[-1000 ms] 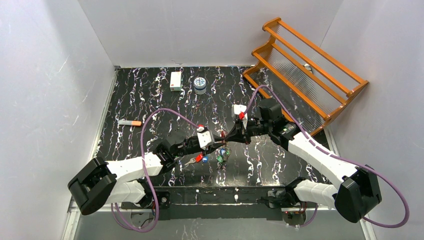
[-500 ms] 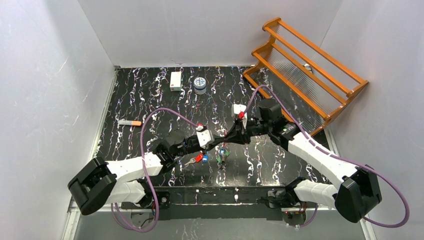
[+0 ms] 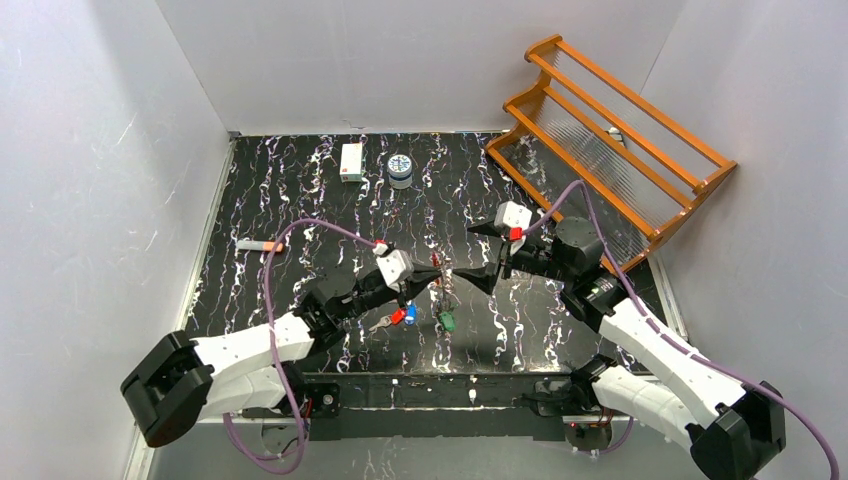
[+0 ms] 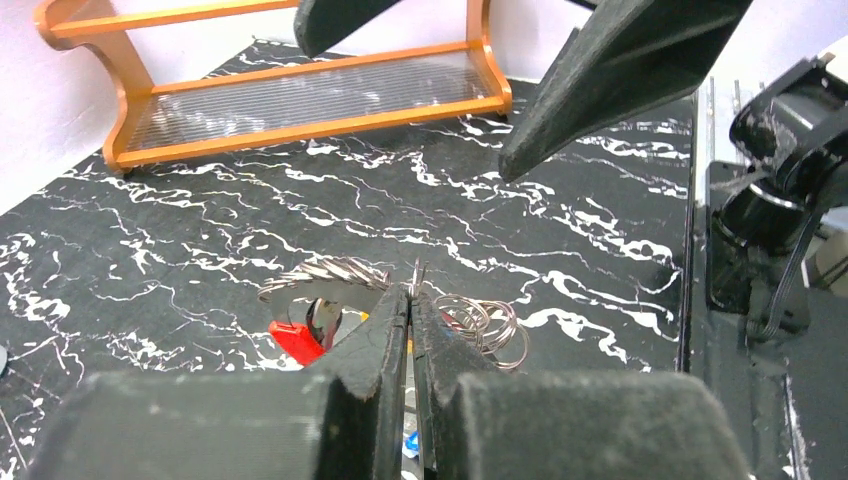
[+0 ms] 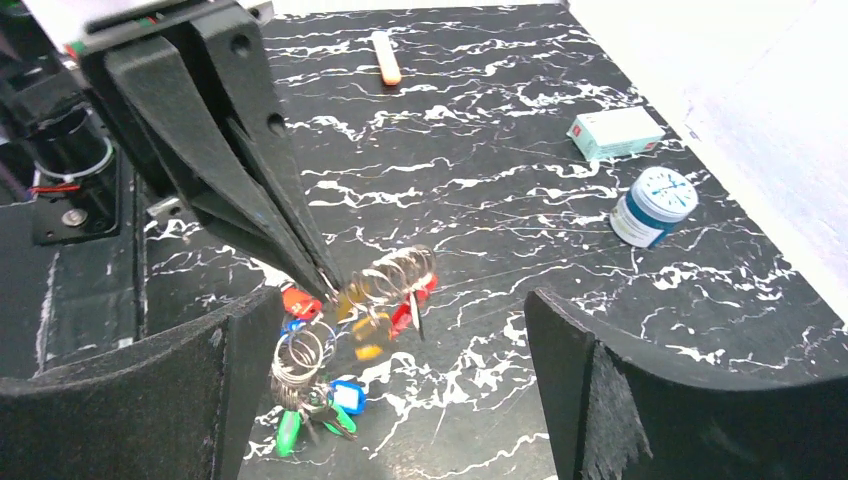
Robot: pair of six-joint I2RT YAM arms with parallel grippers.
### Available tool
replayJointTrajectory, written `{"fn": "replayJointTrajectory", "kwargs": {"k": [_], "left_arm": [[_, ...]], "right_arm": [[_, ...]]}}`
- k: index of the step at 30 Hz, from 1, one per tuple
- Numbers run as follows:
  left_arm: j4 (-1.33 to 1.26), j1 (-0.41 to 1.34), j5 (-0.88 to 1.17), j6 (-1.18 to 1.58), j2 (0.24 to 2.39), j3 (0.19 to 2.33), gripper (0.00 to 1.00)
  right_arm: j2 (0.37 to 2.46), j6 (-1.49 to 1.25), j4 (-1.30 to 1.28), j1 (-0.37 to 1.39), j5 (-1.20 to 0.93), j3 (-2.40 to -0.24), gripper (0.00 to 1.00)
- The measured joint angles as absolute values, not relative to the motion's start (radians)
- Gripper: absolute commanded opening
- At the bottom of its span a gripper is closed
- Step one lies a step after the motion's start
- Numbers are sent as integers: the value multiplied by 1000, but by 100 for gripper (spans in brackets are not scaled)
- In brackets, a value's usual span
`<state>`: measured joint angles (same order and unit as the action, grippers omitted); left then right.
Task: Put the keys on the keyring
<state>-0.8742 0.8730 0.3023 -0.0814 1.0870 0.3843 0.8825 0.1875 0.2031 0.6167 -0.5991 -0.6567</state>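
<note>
While the left gripper (image 3: 428, 284) stays clamped shut on the keyring (image 3: 438, 272), the right gripper (image 3: 487, 255) has changed most. A second ago its closed tips met the left one's at the ring. Now its fingers stand spread wide, holding nothing, drawn back to the right and clear of the ring. The right arm has swung with it, its elbow lower and farther right in the overhead view, and the left arm has eased slightly to the left.

From the left wrist, the two black fingers (image 4: 385, 330) press together on the thin wire. From the right wrist, the ring shows as a silver coil pinched at those tips and lifted off the table (image 5: 520, 150). A chain of smaller rings droops from it to the keys (image 5: 340, 395), capped blue and green, with red and yellow caps hanging nearer the coil. Whether the lowest keys touch the table cannot be told.

Just left of the bunch in the overhead view, a red-capped key (image 3: 398, 316) and a blue-capped key (image 3: 410, 313) lie where they lay before. The marker (image 3: 260, 245), box (image 3: 351, 161), tin (image 3: 401, 170) and orange rack (image 3: 610, 130) have not moved.
</note>
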Motion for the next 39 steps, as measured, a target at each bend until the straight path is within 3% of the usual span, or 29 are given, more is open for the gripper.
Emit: {"fn": "replayJointTrajectory", "kwargs": {"k": [17,26,34,39], "left_arm": [[-818,873,107,168,860,320,0],[-519,857,-111,155,894,466,0],[-447,555,20,193,953,525,0],[-391,455,109,174,942,543,0]], "right_arm": [[927,136,238,617,-542,-656,99],[1056,-87,250,617,-376,-638,99],[1228,-261,149,617,-264,-670,99],[1326,-371,99,616,-298,-700,90]]}}
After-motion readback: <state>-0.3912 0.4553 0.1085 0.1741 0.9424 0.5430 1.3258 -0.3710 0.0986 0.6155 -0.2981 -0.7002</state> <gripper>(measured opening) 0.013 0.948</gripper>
